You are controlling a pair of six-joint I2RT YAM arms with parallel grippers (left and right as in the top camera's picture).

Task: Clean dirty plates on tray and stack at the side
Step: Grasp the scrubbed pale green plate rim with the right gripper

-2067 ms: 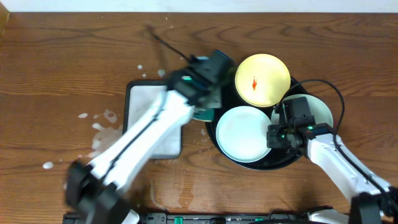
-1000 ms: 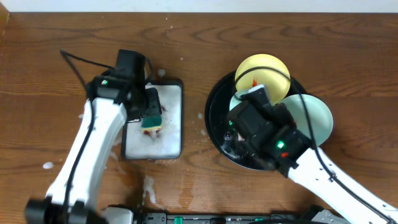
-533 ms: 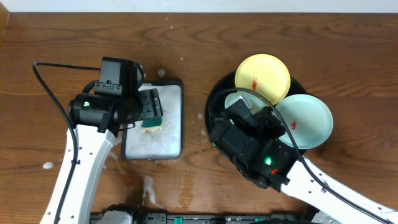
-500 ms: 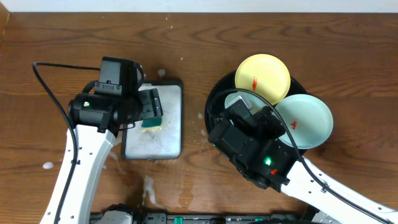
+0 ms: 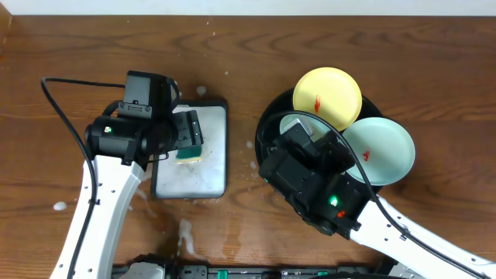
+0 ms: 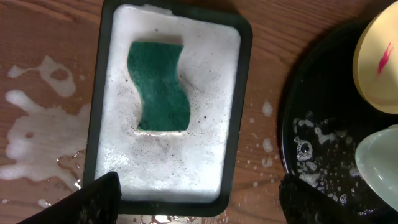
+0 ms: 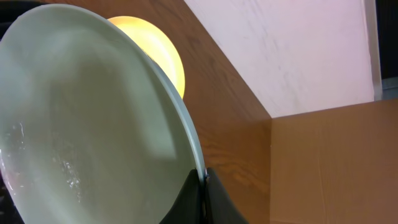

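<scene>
My right gripper (image 7: 202,186) is shut on the rim of a pale mint plate (image 7: 87,118) and holds it tilted on edge. In the overhead view only a sliver of this plate (image 5: 292,123) shows past my right gripper (image 5: 302,143), above the black tray (image 5: 263,143). The yellow plate (image 5: 327,98) with a red smear lies at the tray's back. A second mint plate (image 5: 380,151), also smeared red, lies at its right. My left gripper (image 5: 186,133) hangs open above the green sponge (image 6: 158,87), which lies loose in the foamy sponge dish (image 6: 236,124).
White foam is spilled on the wood left of the sponge dish (image 5: 124,159) and in front of it (image 5: 184,231). In the left wrist view the tray (image 6: 311,130) carries suds beside the yellow plate (image 6: 379,62). A cardboard box (image 7: 336,162) stands beyond the table.
Over the last second my left gripper let go of the sponge, opened wide and rose above the dish. My right arm lifted the mint plate off the tray. Nothing has moved in the last half second.
</scene>
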